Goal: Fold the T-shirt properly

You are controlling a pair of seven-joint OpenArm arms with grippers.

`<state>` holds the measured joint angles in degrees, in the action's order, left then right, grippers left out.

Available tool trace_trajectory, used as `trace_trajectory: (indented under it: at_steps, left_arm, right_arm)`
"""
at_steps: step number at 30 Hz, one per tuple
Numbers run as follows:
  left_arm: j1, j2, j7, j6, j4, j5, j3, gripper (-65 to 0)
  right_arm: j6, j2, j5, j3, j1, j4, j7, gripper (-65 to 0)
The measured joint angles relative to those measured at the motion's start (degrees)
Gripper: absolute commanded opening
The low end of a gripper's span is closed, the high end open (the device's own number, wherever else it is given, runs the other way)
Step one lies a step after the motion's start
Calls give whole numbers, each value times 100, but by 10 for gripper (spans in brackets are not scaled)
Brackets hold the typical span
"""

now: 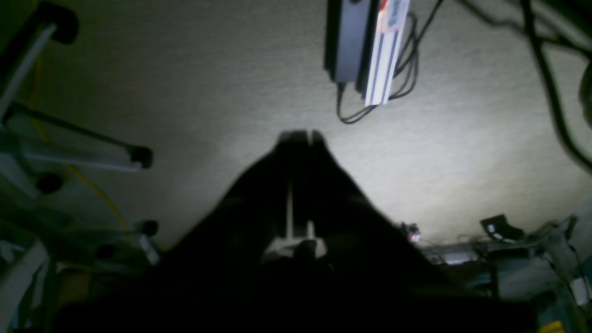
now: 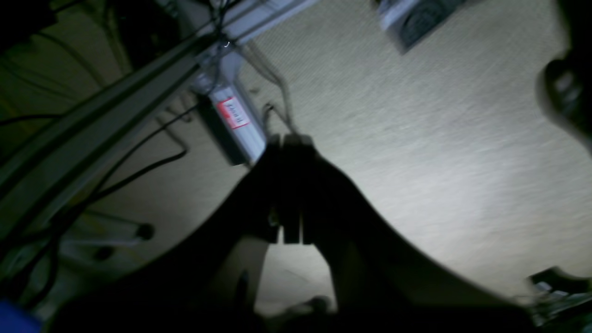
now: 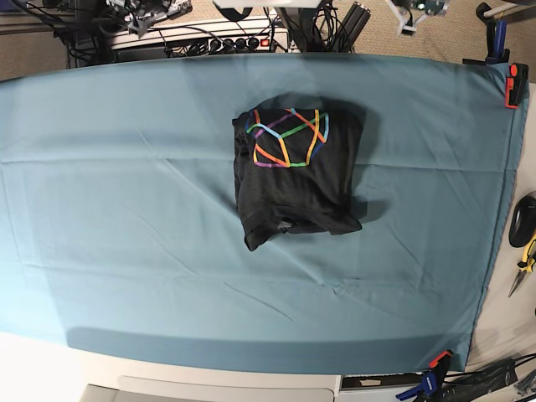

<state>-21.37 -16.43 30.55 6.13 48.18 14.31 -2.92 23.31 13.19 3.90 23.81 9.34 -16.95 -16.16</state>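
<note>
The T-shirt lies folded into a compact dark rectangle near the middle of the teal cloth, a little toward the back. Its multicoloured line print faces up at the far end. The ends of both arms appear at the top edge of the base view. In the left wrist view my left gripper is shut with nothing in it, over beige carpet. My right gripper is likewise shut and empty above the carpet in the right wrist view. Neither wrist view shows the shirt.
A power strip with cables runs behind the table's back edge. A red clamp holds the cloth's far right corner and a blue clamp its near right one. Pliers lie at the right edge. An aluminium profile stands off the table.
</note>
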Motion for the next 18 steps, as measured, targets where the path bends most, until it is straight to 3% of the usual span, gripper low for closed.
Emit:
trace_trajectory:
  at_steps: [6,12,18]
  left_arm:
    - [581,286,-793,0,-1233,-20,4,-650]
    - [994,820,-1344,-33,-2323,-254,2,-650]
    - [1235,1246,-1519,-35,-2472,-614,0,-650]
  right_arm:
    - [-551,-4,-393,2,-168,52,181,-650]
    - [-560,-68,-393,2,-140,72,153,-650]
    - [-568,-452,-393,2,-160,81,297,-650]
